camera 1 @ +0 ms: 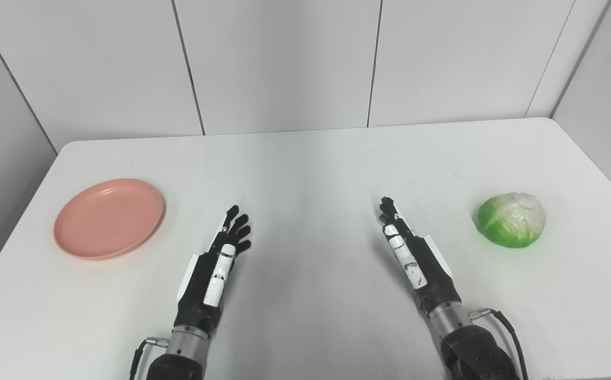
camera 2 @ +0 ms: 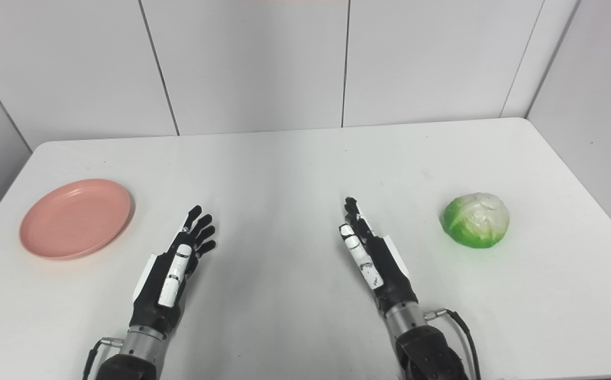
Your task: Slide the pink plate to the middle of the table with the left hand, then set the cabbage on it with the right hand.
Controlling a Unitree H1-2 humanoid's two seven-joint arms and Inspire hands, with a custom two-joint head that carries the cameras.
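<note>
1. Nearest the cameras, two black forearms are coming in over the bottom edge of the white table, each with a cable looping at the wrist.
2. Just beyond, the left hand is lying low over the tabletop with its fingers stretched forward and slightly fanned, holding nothing.
3. Opposite it, the right hand is resting edge-up, its fingers straight and close together and pointing away from the robot, also holding nothing.
4. Both hands are sitting either side of the bare middle of the table, well apart from each other.
5. Farther out on the left, the pink plate is lying flat and empty near the table's left edge, a little beyond the left hand and not touching it.
6. Across on the right, the green-and-white cabbage is sitting on the tabletop near the right edge, apart from the right hand.
7. Farthest back, grey wall panels are closing off the scene behind the table.
</note>
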